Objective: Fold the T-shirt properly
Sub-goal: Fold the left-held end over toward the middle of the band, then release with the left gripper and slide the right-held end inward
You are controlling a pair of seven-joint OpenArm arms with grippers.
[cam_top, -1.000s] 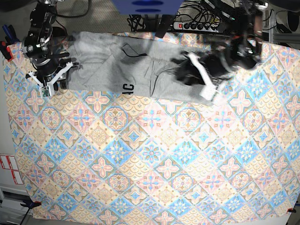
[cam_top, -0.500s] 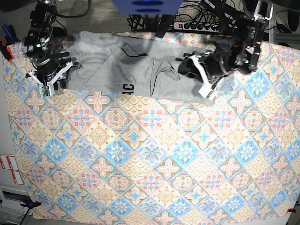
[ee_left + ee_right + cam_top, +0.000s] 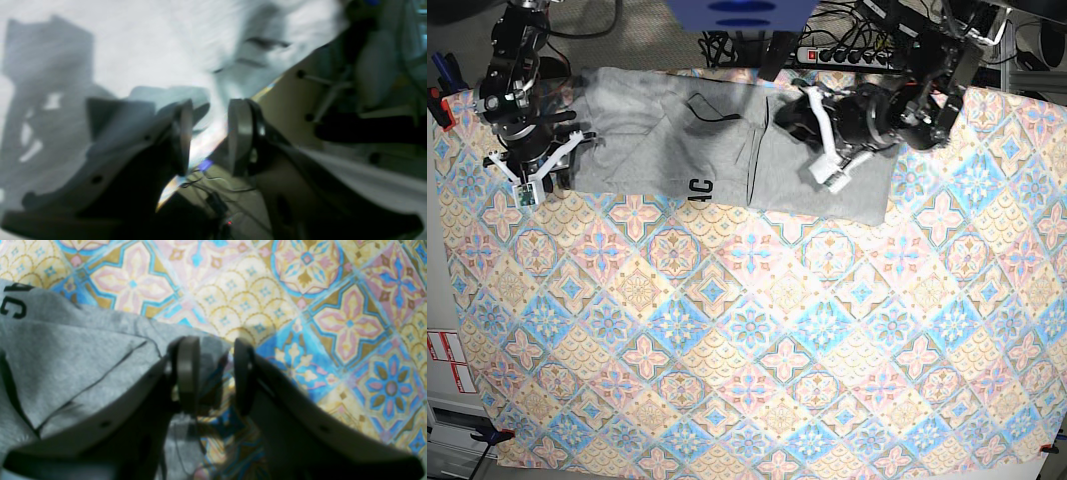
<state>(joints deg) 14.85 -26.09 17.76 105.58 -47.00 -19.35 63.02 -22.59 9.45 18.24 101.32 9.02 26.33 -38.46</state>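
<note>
The whole tablecloth (image 3: 747,340) is seen from straight overhead in the base view, from well above, with the T-shirt (image 3: 667,130) stretched along its far edge. The right wrist view is taken from close behind the right gripper (image 3: 213,373), looking down past its fingers onto the shirt's hem near the far left corner, a patch also visible in the base view beneath that gripper (image 3: 527,180). The left wrist view is taken very close behind the left gripper (image 3: 208,136) and is blurred, with grey cloth filling its upper left.
</note>
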